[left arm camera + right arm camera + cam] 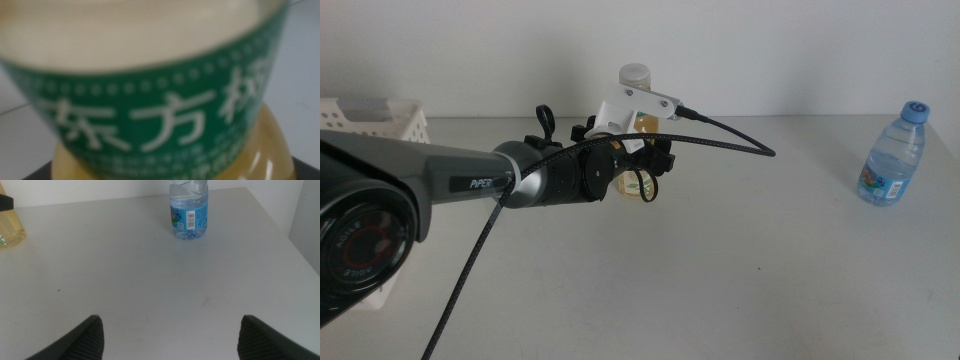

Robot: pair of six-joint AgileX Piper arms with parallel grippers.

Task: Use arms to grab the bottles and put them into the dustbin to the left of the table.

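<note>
Left gripper (655, 165) fingers open around yellow bottle (160, 75), label filling its wrist view; right fingers (82, 340) spread.

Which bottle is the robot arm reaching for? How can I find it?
Look at the middle of the table, far side, where the left gripper ends. The bottle there is pale yellow with a green label and grey cap, unlike the clear blue-capped water bottle.

Wall (770, 50): plain white, running behind the table's far edge | Furniture: one wide table (740, 270), pale grey-white, matte | Light: soft, even, with faint shadows | Floor and windows: not in view
</note>
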